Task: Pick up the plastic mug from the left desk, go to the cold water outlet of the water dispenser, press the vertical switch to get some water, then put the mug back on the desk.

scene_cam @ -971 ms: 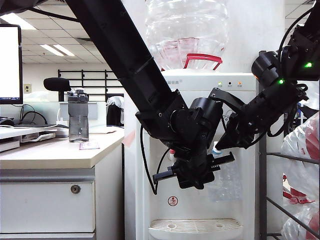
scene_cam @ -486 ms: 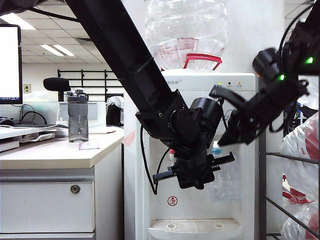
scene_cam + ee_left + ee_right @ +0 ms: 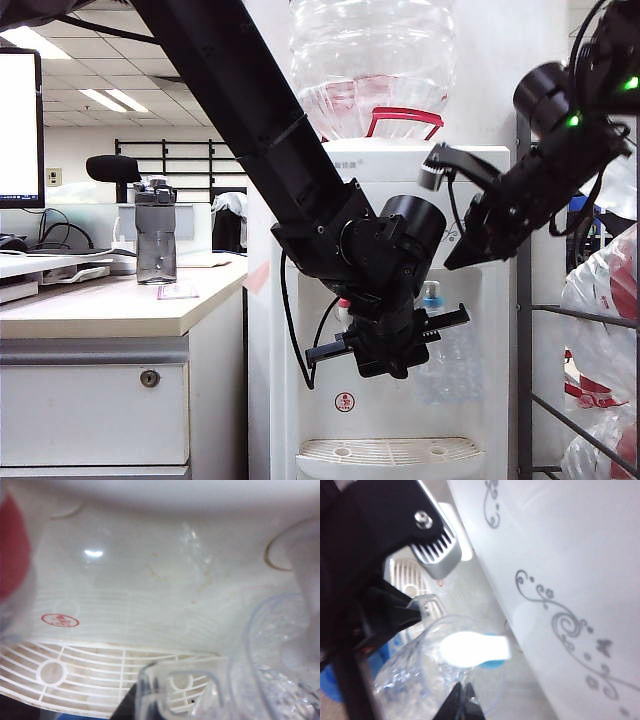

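Under the blue-collared tap (image 3: 432, 296), rippled clear mug (image 3: 447, 365) (left tool (image 3: 400, 350) clamped), right tool (image 3: 461, 702) above.

The water dispenser (image 3: 400, 420) bears a round red sticker (image 3: 345, 402), text illegible.

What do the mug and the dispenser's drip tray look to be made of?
Plastic mug: clear, glossy plastic by the look; the rippled walls let the drip tray show through. Drip tray: white moulded plastic, apparently, with slotted ribs and a dull sheen.
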Controlling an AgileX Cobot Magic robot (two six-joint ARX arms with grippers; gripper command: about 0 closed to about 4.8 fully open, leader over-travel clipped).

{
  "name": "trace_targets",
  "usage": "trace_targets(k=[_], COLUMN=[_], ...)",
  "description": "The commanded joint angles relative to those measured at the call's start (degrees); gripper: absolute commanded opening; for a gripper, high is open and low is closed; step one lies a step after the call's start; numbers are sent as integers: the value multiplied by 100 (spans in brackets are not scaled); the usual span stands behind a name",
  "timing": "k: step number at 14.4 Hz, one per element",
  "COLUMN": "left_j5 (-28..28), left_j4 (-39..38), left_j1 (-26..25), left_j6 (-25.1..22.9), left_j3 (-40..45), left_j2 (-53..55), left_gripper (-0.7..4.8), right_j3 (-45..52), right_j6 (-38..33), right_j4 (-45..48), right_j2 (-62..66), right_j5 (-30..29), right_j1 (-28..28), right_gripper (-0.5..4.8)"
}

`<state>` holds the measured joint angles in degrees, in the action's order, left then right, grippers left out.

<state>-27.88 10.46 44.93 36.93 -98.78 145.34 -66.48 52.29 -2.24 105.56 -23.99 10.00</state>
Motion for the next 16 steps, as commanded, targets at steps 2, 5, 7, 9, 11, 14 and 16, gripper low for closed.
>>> trace_targets(k=[2,5,7,9,11,14,16], left_j5=[-37,9,9,2,4,-9,-70], left_j4=[116,-24,-127,-175,-275,-356,-431], left_j1=[11,17,42,96,179,310,380], left_j6=[-7,-28,-33,-98,-160,-162,-186], left_j3=[-39,-39,-39,-39,-39,-37,-35], left_j2=[-33,-39,-39,-44,-70,-105,-142], left_gripper=[-6,-6,-6,-6,-6,-6,-6], right_j3=[-17,-17,-17,-17,-20,-20,-20], right_j6=[-179,-640,-841,-903,-903,-905,-944], right_j4=[-221,-232,-229,-232,-243,-271,-267], right_j2=[-326,-619,-741,-831,-881,-914,-942], right_j5=[251,293,332,348,376,376,380], right_j1=[7,-4,-4,-4,-4,-13,-52], right_gripper=[-4,-4,-4,-4,-4,-4,-4])
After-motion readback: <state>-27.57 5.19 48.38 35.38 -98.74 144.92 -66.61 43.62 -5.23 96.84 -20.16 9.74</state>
